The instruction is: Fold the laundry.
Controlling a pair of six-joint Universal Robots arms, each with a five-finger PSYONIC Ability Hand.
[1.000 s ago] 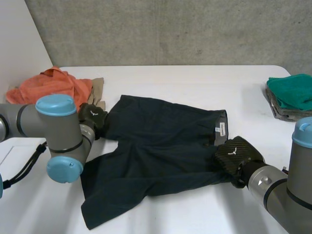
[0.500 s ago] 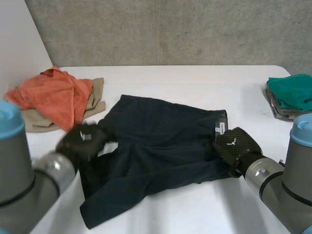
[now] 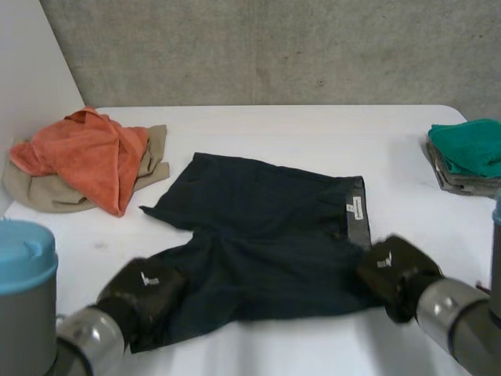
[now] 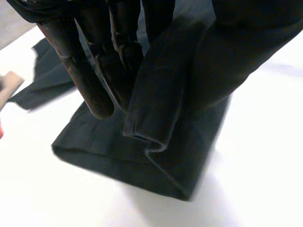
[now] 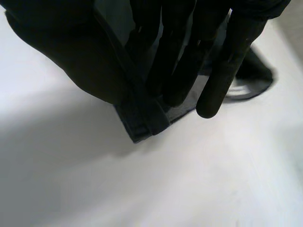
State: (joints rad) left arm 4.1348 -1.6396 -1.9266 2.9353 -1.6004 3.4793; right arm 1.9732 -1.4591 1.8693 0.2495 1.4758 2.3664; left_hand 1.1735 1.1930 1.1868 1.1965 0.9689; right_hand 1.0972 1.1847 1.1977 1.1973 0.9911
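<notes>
Dark navy shorts (image 3: 266,227) lie spread on the white table (image 3: 313,129), waistband with a white label toward the right. My left hand (image 3: 145,288) is at the near left leg hem. In the left wrist view its fingers (image 4: 94,61) and thumb pinch a raised fold of the shorts (image 4: 156,142). My right hand (image 3: 395,272) is at the near end of the waistband. In the right wrist view the right hand (image 5: 203,61) pinches the shorts' edge (image 5: 142,120) against its thumb.
An orange cloth (image 3: 86,153) lies on a beige one (image 3: 35,196) at the far left. A folded green towel (image 3: 470,141) sits on a grey folded piece (image 3: 454,182) at the far right edge.
My left hand has moved from the far left side of the shorts to the near left leg hem and closed on it. My right hand has drawn slightly nearer with the waistband.
</notes>
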